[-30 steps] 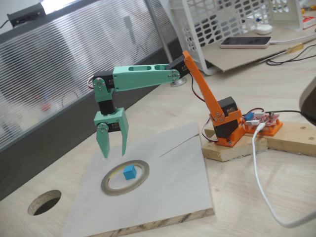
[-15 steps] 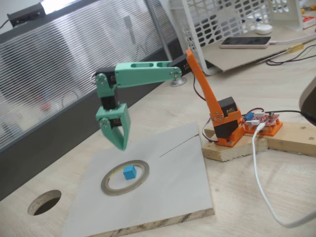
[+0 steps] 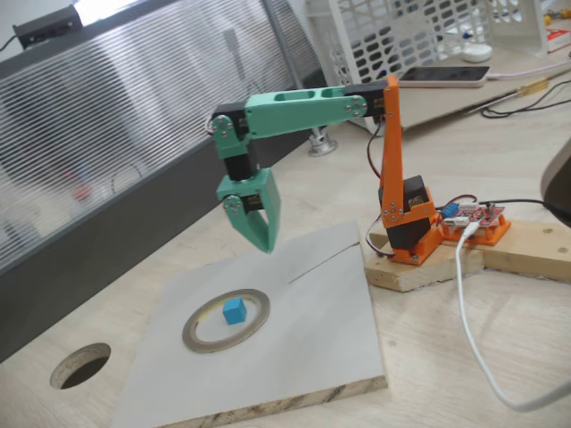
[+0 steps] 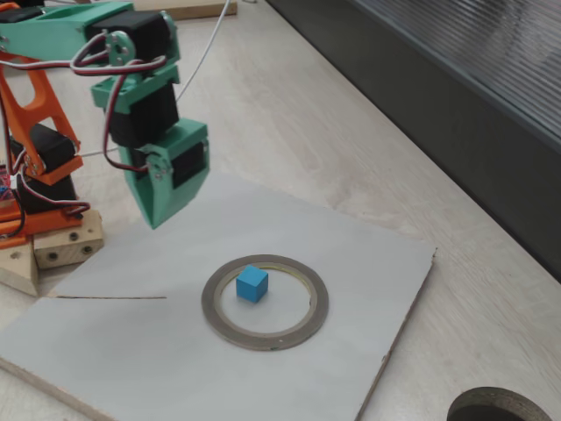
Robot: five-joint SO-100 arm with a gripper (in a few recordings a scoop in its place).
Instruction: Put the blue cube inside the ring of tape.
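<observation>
Grey board (image 3: pixel 303 330) on wooden table (image 3: pixel 500 178); phone (image 3: pixel 443 76) beside white basket (image 3: pixel 393 36).

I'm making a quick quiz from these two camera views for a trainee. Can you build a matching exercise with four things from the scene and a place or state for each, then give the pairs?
Things:
1. blue cube
2. ring of tape
3. gripper
4. round hole

Places or states:
A. cut into the tabletop, beside the grey board
B. raised above the board, holding nothing
C. lying flat on the board
D. sitting inside the ring

Pairs: 1-D, 2-C, 3-B, 4-A
</observation>
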